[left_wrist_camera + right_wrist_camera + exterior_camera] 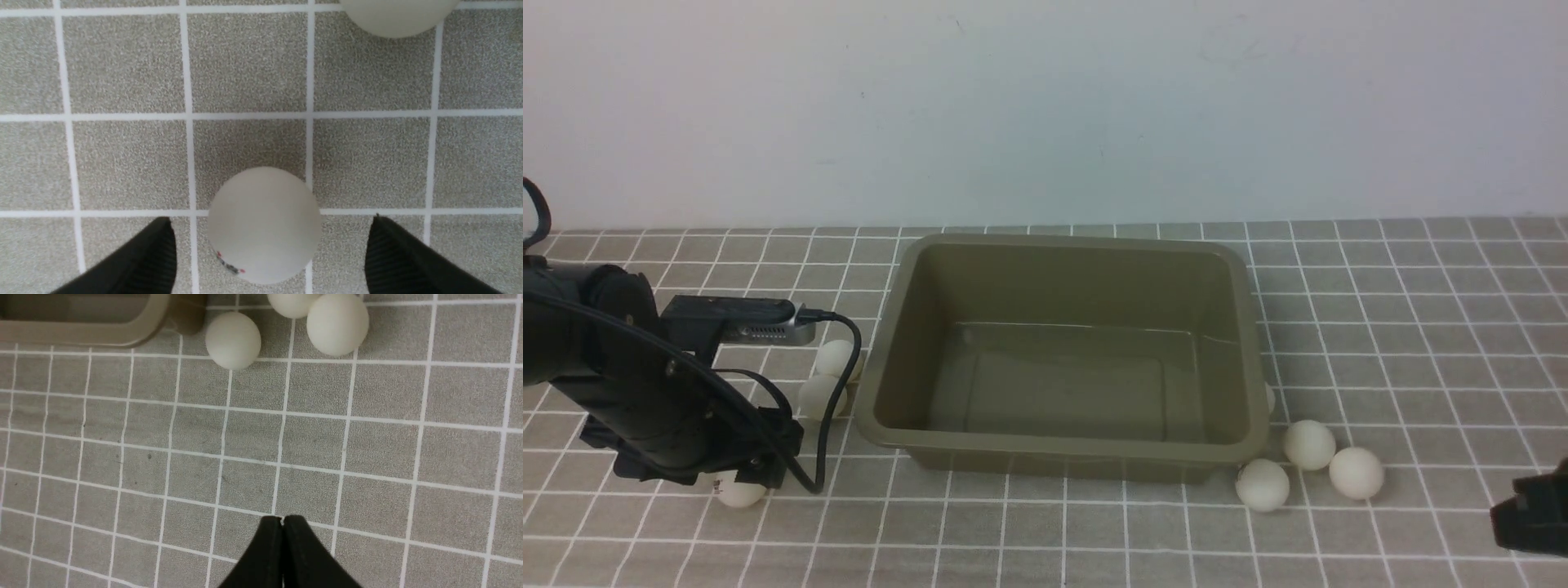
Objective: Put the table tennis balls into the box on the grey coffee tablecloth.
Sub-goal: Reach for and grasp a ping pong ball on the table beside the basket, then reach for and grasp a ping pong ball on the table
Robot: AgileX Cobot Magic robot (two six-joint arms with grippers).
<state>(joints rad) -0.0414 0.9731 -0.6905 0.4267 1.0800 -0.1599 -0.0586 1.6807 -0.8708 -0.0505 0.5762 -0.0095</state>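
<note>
Your left claw (pixel 269 220) is spread wide on either side of one matte white ball (pixel 264 224) with a small red-and-dark logo, pads clear of it. Your right claw (pixel 282 519) is pinched shut, holding nothing. The olive-brown box (pixel 1062 445) sits mid tablecloth (pixel 1421 327), grey with white grid lines. Two balls (pixel 837 358) lie by its left wall, three balls (pixel 1309 444) off its near-right corner.

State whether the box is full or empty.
Empty: the box shows only bare floor; the visible table tennis balls lie outside on the tablecloth.
</note>
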